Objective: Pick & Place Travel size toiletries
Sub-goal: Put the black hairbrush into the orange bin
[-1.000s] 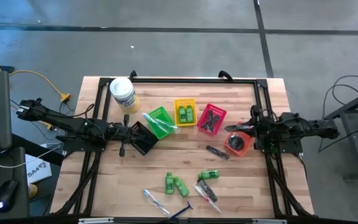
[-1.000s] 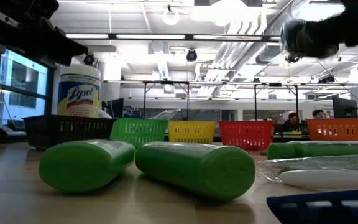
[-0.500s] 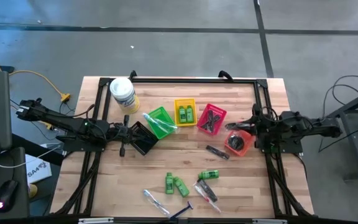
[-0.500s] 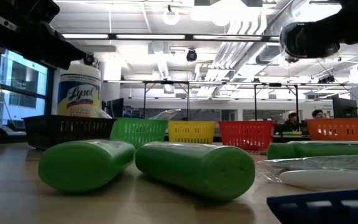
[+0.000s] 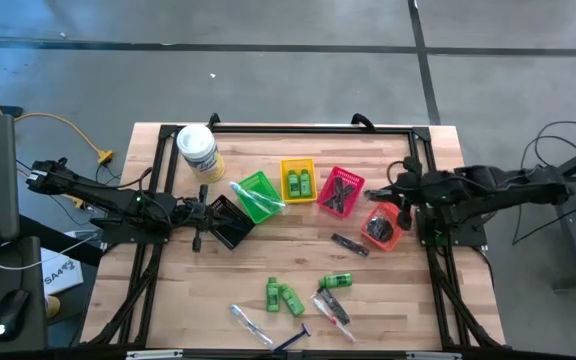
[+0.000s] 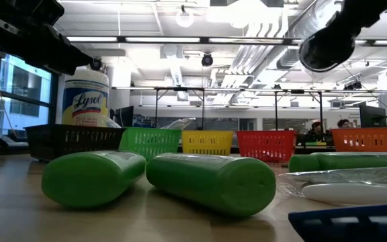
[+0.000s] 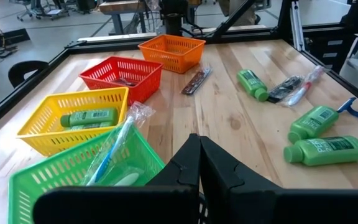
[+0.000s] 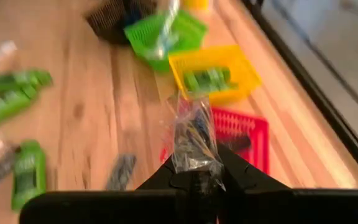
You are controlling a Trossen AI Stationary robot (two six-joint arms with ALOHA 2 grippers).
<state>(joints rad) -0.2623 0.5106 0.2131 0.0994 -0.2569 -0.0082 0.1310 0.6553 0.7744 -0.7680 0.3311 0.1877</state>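
Right now the right gripper (image 8: 194, 177) was pinched shut on a clear packet (image 8: 194, 137) with a dark bundle inside, held up in the air between the red basket (image 5: 340, 190) and the orange basket (image 5: 380, 228), as seen from above. From the right wrist camera the packet hung over the red basket, with the yellow basket (image 8: 215, 72) and its green mini bottles (image 8: 207, 79) beyond. Left gripper (image 7: 199, 163) sat with fingers pressed together over the black basket (image 5: 226, 220), just beside the green basket (image 7: 73, 174), which held a clear-wrapped toothbrush (image 7: 114, 146). Loose items remained on the wood table (image 5: 418, 310): two green bottles (image 5: 282, 295) side by side near the front, a third green bottle (image 5: 336, 281) to their right, a dark packet and a clear-wrapped toothbrush (image 5: 331, 308) next to it, another clear packet (image 5: 249, 324) at the front edge, a blue-handled razor (image 5: 294, 338) by the front rail, and a dark comb (image 5: 349, 244) just in front of the orange basket. A white wipes tub (image 5: 197, 148) stood at the back left corner.
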